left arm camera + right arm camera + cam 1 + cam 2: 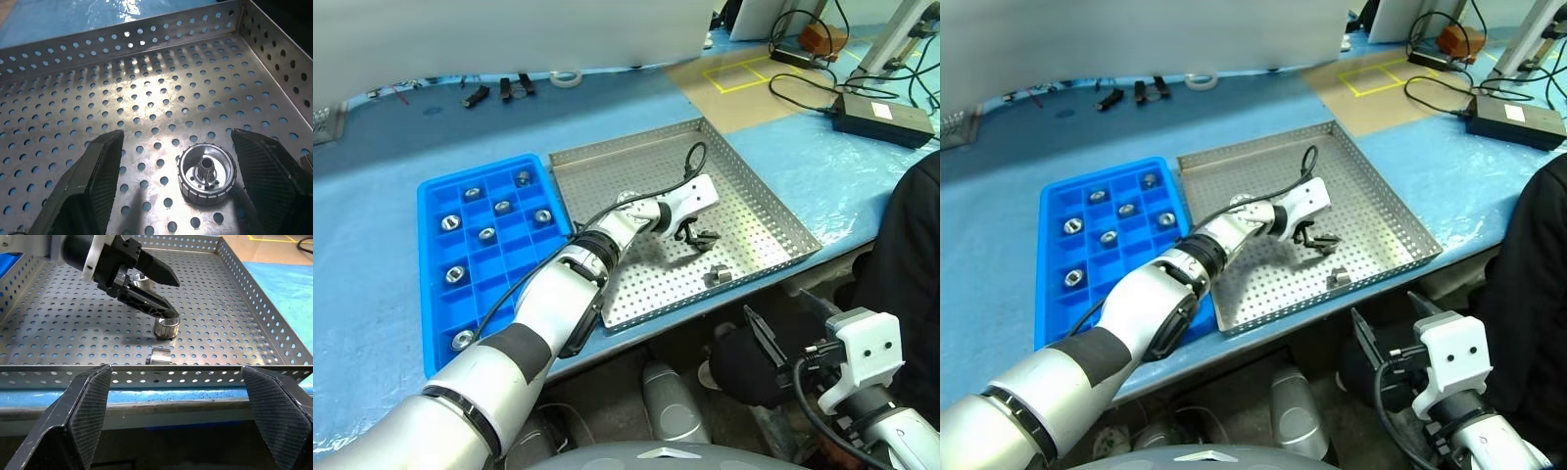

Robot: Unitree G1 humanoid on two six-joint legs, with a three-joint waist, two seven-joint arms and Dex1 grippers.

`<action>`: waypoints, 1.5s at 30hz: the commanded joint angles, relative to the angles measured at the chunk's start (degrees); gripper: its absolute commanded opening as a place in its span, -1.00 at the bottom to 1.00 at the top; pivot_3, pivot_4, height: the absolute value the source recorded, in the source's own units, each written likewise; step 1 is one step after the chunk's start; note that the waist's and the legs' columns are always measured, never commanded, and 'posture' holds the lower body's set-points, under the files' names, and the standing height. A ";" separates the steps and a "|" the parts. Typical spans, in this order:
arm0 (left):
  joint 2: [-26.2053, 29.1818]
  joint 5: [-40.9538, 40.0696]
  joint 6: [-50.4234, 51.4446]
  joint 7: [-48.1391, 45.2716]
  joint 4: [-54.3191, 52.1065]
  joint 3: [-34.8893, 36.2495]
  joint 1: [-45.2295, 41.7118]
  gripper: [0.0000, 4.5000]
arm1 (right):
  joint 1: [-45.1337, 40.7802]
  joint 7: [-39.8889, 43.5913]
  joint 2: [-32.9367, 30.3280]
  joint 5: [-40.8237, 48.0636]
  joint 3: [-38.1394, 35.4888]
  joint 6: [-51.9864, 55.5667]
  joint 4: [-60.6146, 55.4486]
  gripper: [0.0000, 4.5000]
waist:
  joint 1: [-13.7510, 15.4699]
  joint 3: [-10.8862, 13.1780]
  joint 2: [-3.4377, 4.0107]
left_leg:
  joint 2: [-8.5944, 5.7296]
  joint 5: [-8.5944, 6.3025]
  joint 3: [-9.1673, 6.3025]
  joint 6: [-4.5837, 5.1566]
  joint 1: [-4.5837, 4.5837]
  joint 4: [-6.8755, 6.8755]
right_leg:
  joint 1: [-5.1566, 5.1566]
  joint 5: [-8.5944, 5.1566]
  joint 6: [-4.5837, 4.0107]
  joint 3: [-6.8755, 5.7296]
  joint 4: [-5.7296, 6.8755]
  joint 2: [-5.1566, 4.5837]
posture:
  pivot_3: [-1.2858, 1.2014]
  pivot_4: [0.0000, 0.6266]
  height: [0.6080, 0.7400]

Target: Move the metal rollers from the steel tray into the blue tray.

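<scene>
Blue-covered bench; unlabelled steel tray (764, 211); left pincer (171, 166) astride roller (206, 173)

A black power adapter (883, 118) with cables and yellow tape markings (742, 71) are seen on the blue-covered table (372, 264).

The steel tray (759, 201) is shiny perforated sheet metal, the metal rollers (206, 172) bright polished silver with ribbed sides, the blue tray (435, 294) smooth glossy plastic, and the black fingers (98, 181) are matt with a fine cross-hatched texture.
</scene>
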 commanded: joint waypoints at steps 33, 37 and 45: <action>-14.52 -1.96 3.58 -2.10 -0.07 -1.37 5.28 0.64 | 7.28 -2.91 -0.60 -3.65 1.61 -5.77 -2.05 1.00 | -2.46 0.01 -0.01 | -0.35 -0.23 -0.06 0.29 -0.11 0.02 | 0.20 -0.50 0.94 -0.30 -0.04 -0.68 | -0.71 -0.52 1.00; -14.71 -1.62 3.68 -1.54 0.08 -2.22 6.04 0.64 | 8.96 -3.87 -0.90 -4.33 1.86 -7.16 -2.05 1.00 | -3.22 0.01 -0.02 | -0.37 -0.23 -0.18 0.29 -0.11 0.02 | 0.20 -0.52 0.97 -0.32 -0.04 -0.69 | -0.72 -0.52 1.00; -14.27 -0.35 3.73 0.69 0.39 -4.27 6.97 0.41 | 12.17 -4.36 -0.70 -4.73 1.35 -9.23 -2.05 1.00 | -4.91 0.01 -0.02 | -0.43 -0.25 -0.43 0.24 -0.20 0.03 | 0.22 -0.59 1.11 -0.42 -0.06 -0.73 | -0.72 -0.52 1.00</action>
